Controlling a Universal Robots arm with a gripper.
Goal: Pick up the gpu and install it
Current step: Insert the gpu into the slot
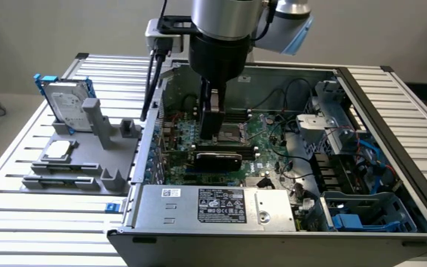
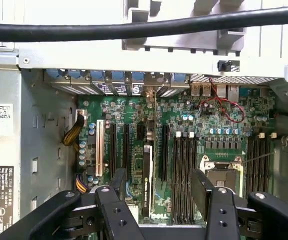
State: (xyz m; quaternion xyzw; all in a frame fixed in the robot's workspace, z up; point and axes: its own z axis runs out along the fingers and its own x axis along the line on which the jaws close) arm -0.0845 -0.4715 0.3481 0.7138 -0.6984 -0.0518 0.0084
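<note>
1. Gripper (image 2: 158,175) sits closest to the lens. Its two black fingers (image 2: 202,192) are spread wide and clamp nothing, so it is released.
2. Black cable (image 2: 144,27) crosses close in front of the wrist camera, over the rear wall of the computer case (image 1: 391,105).
3. The gpu (image 2: 147,180) stands on edge in a slot of the green motherboard (image 2: 223,115). It lies in the gap between the spread fingers, and neither finger appears to touch it.
4. Empty memory slots (image 2: 183,175) run just beside the gpu, with the CPU socket (image 2: 223,175) beyond them.
5. In the exterior view the arm reaches straight down into the open case. The gpu's black cover shows just below the fingers, toward the silver power supply (image 1: 213,207).
6. A grey fixture (image 1: 73,167) rests on the slatted table (image 1: 20,222) at the exterior view's left, outside the case. A hard drive in a blue frame (image 1: 69,103) stands upright in it, well apart from the gripper.
</note>
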